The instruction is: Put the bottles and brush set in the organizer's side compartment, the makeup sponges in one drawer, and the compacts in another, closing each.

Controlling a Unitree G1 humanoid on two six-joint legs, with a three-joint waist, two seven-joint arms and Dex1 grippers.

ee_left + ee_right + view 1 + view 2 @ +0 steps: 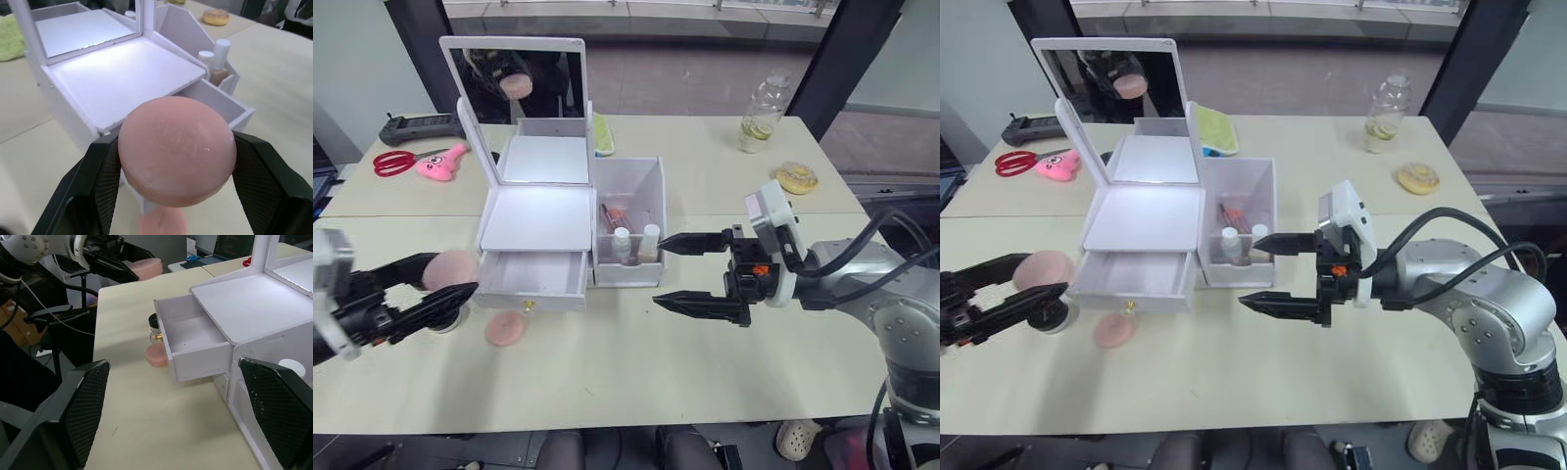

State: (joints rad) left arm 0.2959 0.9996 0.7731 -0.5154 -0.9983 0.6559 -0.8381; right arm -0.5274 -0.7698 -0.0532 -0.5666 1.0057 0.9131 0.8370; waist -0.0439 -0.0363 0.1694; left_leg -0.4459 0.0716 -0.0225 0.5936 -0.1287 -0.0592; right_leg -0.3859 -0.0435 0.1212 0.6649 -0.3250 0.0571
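The white organizer [536,217] stands mid-table with its mirror upright and its upper drawer [532,275] pulled out and empty. The side compartment [651,176] holds two white-capped bottles [623,242] and the brush set [611,214]. My left gripper [438,280] is shut on a pink makeup sponge [176,149], just left of the open drawer. A second sponge [505,330] lies on the table in front of the drawer. A compact [154,322] sits under my left gripper, partly hidden. My right gripper [659,272] hangs open and empty, right of the side compartment.
Red scissors [395,162], a pink heart-shaped item [443,165] and a black remote [415,124] lie at the back left. A green cloth [601,135] sits behind the organizer. A drink bottle [760,117] and a doughnut-like ring [797,177] are at the back right.
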